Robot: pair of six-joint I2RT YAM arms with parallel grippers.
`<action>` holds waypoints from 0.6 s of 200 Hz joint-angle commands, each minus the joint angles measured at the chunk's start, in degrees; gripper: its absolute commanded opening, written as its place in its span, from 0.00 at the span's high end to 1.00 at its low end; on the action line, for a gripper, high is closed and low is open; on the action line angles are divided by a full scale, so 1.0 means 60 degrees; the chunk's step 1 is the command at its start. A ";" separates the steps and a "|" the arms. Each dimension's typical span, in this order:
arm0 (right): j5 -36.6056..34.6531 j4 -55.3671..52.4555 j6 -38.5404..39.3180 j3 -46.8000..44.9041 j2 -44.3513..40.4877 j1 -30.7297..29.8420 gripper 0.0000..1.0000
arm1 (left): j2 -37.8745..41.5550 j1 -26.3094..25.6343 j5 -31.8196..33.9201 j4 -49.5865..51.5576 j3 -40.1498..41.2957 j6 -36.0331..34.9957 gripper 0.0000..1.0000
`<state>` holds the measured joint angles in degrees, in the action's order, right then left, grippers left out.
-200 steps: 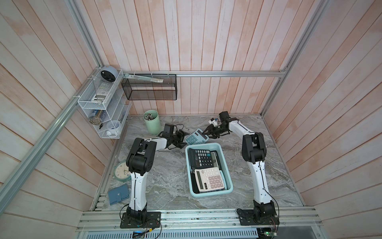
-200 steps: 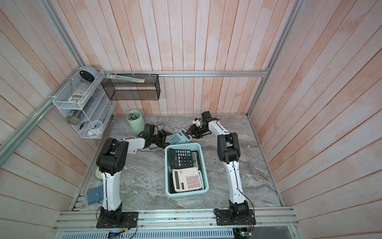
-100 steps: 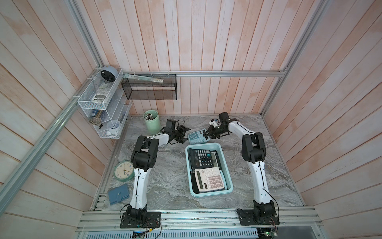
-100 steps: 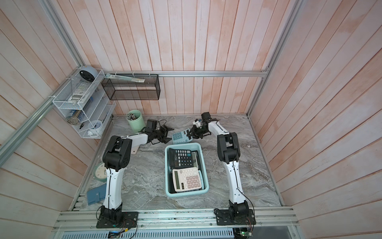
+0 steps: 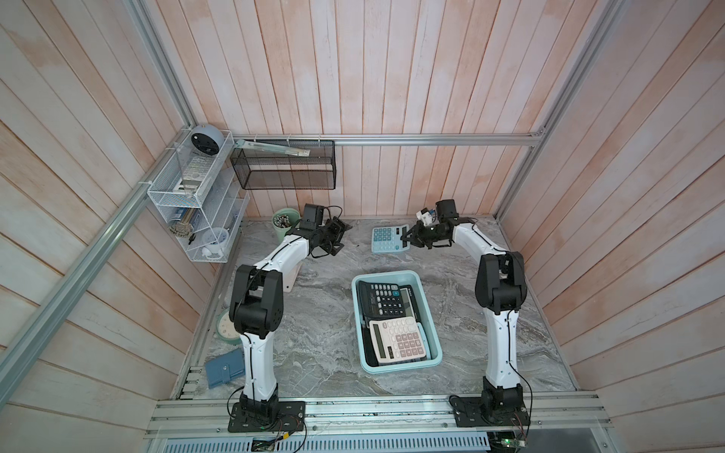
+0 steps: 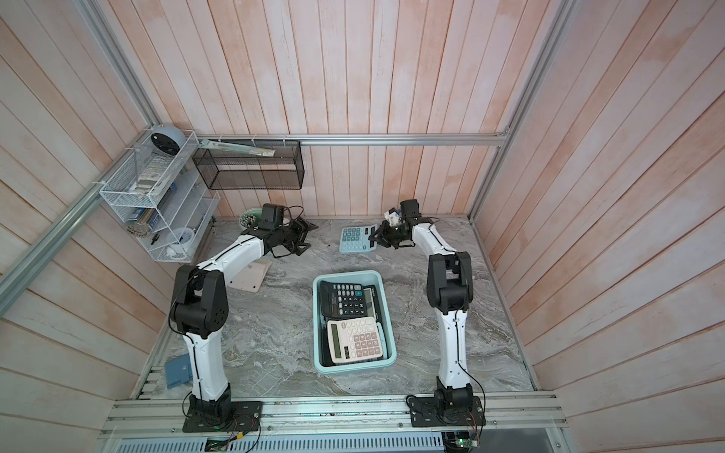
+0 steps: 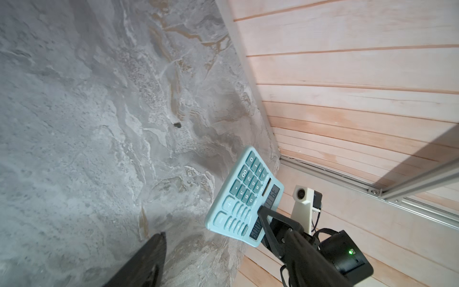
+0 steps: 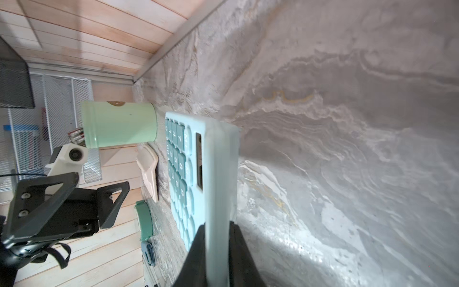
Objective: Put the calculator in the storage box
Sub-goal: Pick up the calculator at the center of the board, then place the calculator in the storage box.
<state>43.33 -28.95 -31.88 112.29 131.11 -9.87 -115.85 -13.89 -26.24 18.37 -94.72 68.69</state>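
A light blue calculator (image 5: 386,240) (image 6: 355,240) (image 7: 243,196) (image 8: 216,161) is near the back of the marble table. My right gripper (image 5: 408,237) (image 6: 374,237) (image 8: 217,228) is shut on its display edge, one finger on each face, and holds it tilted. My left gripper (image 5: 337,235) (image 6: 304,235) (image 8: 100,181) stands open and empty to the calculator's left, apart from it. The light teal storage box (image 5: 400,368) (image 6: 353,368) sits mid-table, nearer the front. It holds a black calculator (image 5: 386,300) and a white one (image 5: 398,339).
A mint-green cup (image 5: 284,227) stands at the back left, just behind the left gripper. A black mesh basket (image 5: 286,172) and a white wire rack (image 5: 192,204) hang on the walls. A beige flat object (image 5: 292,276), a green clock (image 5: 225,329) and a blue wallet (image 5: 223,370) lie along the left side.
The right gripper has shut on the calculator's edge and shifted it toward the back wall. The left gripper has drawn away from it to the back left, still open.
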 commanded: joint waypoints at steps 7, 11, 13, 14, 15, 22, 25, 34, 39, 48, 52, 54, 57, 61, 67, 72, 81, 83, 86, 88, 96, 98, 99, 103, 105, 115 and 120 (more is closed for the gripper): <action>0.0127 0.0025 -0.0136 0.0013 -0.1192 0.0004 1.00 | 0.0988 0.0014 0.0420 0.1140 -0.0001 -0.0927 0.22; 0.0214 -0.0074 -0.0136 0.0021 -0.1298 0.0004 1.00 | 0.1132 0.0036 0.0394 0.1178 0.0125 -0.0936 0.22; 0.0240 -0.0128 -0.0129 -0.0002 -0.1372 -0.0003 1.00 | 0.1200 0.0050 0.0372 0.1184 0.0185 -0.0932 0.22; 0.0259 -0.0164 -0.0125 -0.0005 -0.1402 0.0000 1.00 | 0.1238 0.0054 0.0358 0.1193 0.0215 -0.0931 0.22; 0.0269 -0.0204 -0.0116 -0.0007 -0.1431 0.0002 1.00 | 0.1279 0.0057 0.0344 0.1204 0.0251 -0.0930 0.22; 0.0350 -0.0400 -0.0073 -0.0096 -0.1680 0.0012 1.00 | 0.1516 0.0094 0.0279 0.1250 0.0460 -0.0916 0.21; 0.0382 -0.0453 -0.0057 -0.0166 -0.1810 0.0005 1.00 | 0.1623 0.0109 0.0260 0.1280 0.0564 -0.0915 0.21; 0.0484 -0.0492 -0.0070 -0.0486 -0.2248 0.0001 1.00 | 0.1953 0.0132 0.0235 0.1393 0.0830 -0.0964 0.20; 0.0543 -0.0503 -0.0088 -0.0689 -0.2510 0.0012 1.00 | 0.2145 0.0147 0.0263 0.1490 0.0962 -0.1033 0.19; 0.0654 -0.0493 -0.0128 -0.1159 -0.3007 0.0006 1.00 | 0.2463 0.0147 0.0313 0.1664 0.1179 -0.1148 0.17; 0.0719 -0.0492 -0.0150 -0.1383 -0.3225 -0.0009 1.00 | 0.2600 0.0153 0.0329 0.1762 0.1267 -0.1208 0.16; 0.0751 -0.0492 -0.0162 -0.1495 -0.3330 -0.0010 1.00 | 0.2640 0.0156 0.0337 0.1792 0.1316 -0.1238 0.15; 0.0817 -0.0481 -0.0187 -0.1665 -0.3500 -0.0021 1.00 | 0.2753 0.0161 0.0344 0.1837 0.1382 -0.1274 0.12; 0.0907 -0.0478 -0.0219 -0.1903 -0.3720 -0.0029 1.00 | 0.2883 0.0148 0.0359 0.1910 0.1470 -0.1313 0.05; 0.1021 -0.0498 -0.0238 -0.2247 -0.4050 -0.0065 1.00 | 0.3074 0.0148 0.0360 0.1992 0.1605 -0.1364 0.00; 0.1063 -0.0564 -0.0219 -0.2556 -0.4345 -0.0086 1.00 | 0.3216 0.0148 0.0385 0.2112 0.1693 -0.1436 0.00; 0.1091 -0.0732 -0.0123 -0.3099 -0.4856 -0.0169 1.00 | 0.3447 0.0150 0.0429 0.2388 0.1808 -0.1588 0.00; 0.1093 -0.0776 -0.0093 -0.3206 -0.4954 -0.0189 1.00 | 0.3511 0.0148 0.0454 0.2442 0.1829 -0.1618 0.00; 0.1103 -0.0841 -0.0036 -0.3384 -0.5131 -0.0218 1.00 | 0.3592 0.0151 0.0472 0.2528 0.1874 -0.1679 0.00; 0.1111 -0.0906 0.0003 -0.3508 -0.5246 -0.0227 1.00 | 0.3650 0.0152 0.0505 0.2591 0.1900 -0.1707 0.00; 0.1126 -0.1075 0.0109 -0.3982 -0.5684 -0.0297 1.00 | 0.3896 0.0147 0.0587 0.2805 0.2010 -0.1826 0.00; 0.1127 -0.1096 0.0112 -0.4108 -0.5787 -0.0320 1.00 | 0.3957 0.0154 0.0603 0.2851 0.2041 -0.1864 0.00; 0.1127 -0.1109 0.0112 -0.4160 -0.5828 -0.0334 1.00 | 0.3986 0.0151 0.0613 0.2883 0.2058 -0.1881 0.00; 0.1120 -0.1153 0.0127 -0.4387 -0.6042 -0.0370 1.00 | 0.4094 0.0157 0.0643 0.2974 0.2105 -0.1941 0.00; 0.1130 -0.1163 0.0127 -0.4531 -0.6155 -0.0393 1.00 | 0.4149 0.0153 0.0650 0.3039 0.2127 -0.1974 0.00; 0.1077 -0.1269 0.0160 -0.5052 -0.6610 -0.0540 1.00 | 0.4354 0.0161 0.0707 0.3340 0.2208 -0.2131 0.00; 0.1039 -0.1360 0.0199 -0.5288 -0.6821 -0.0612 1.00 | 0.4452 0.0169 0.0711 0.3447 0.2268 -0.2193 0.00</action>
<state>47.83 -33.78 -32.36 85.78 95.46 -11.66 -92.88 -13.13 -23.66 33.52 -82.70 59.53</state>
